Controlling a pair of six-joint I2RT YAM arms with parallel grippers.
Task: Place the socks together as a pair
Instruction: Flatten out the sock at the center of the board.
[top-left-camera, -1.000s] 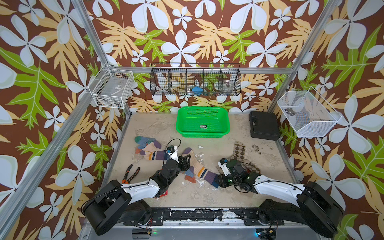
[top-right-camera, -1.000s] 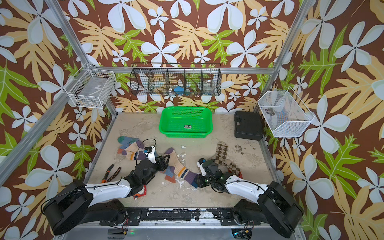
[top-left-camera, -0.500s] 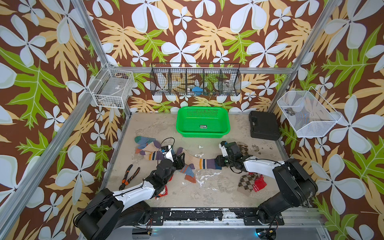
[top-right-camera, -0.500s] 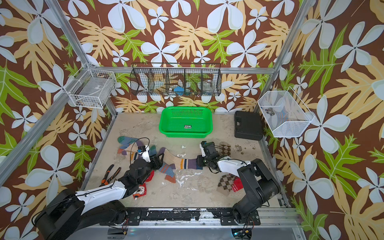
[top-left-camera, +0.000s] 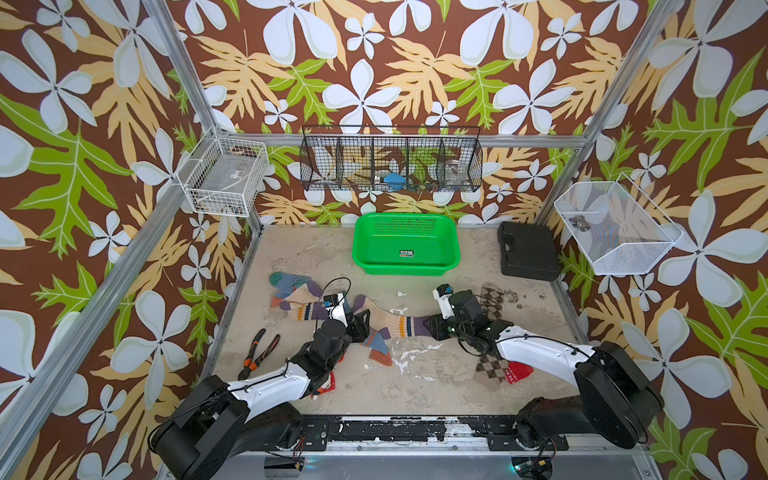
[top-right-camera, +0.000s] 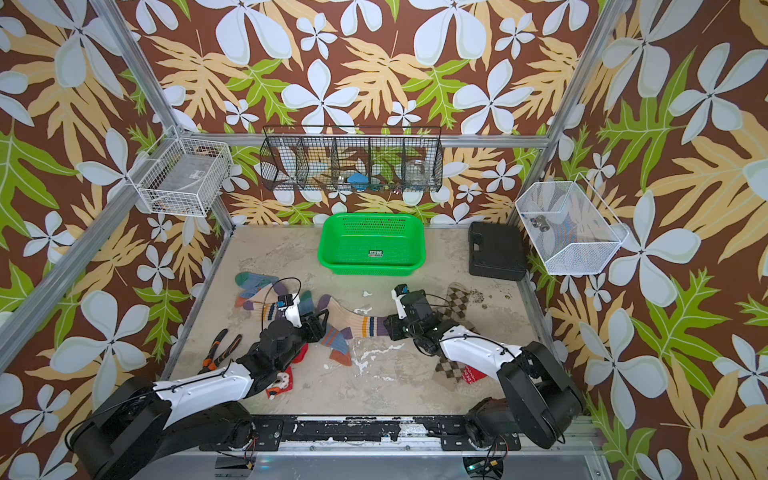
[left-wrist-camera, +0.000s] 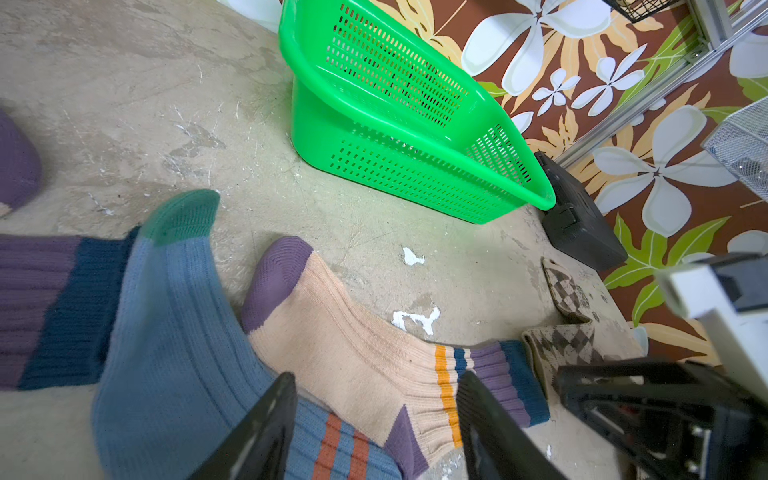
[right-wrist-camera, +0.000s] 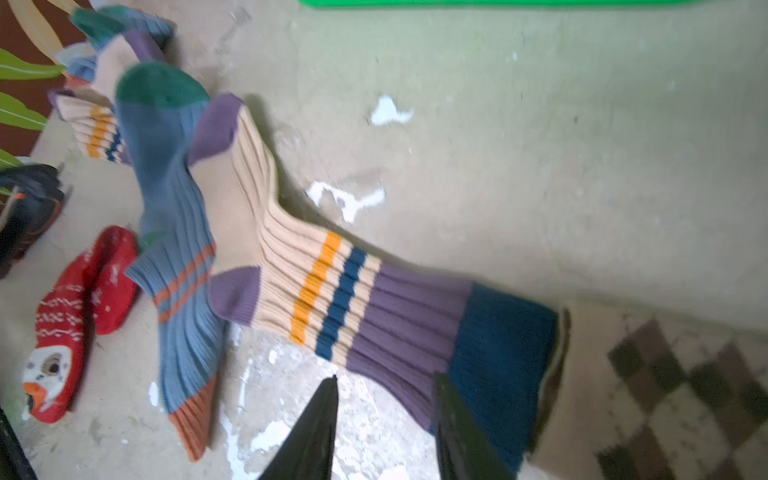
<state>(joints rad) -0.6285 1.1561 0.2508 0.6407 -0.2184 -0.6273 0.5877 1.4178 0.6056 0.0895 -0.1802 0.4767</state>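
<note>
right hand (right-wrist-camera: 384, 419) is part open over the navy cuff of the cream striped sock (top-left-camera: 399, 324), left hand (left-wrist-camera: 374, 415) sits apart over its heel, both near the green basket (top-left-camera: 405, 266)

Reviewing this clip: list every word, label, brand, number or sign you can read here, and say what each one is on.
No text here can be read.
Small sticker on the front wall of the green basket: printed marks, too small to read.
Label on the clear box in the white wire basket: too small and blurred to read.
Socks, pliers and black case: no lettering visible.
</note>
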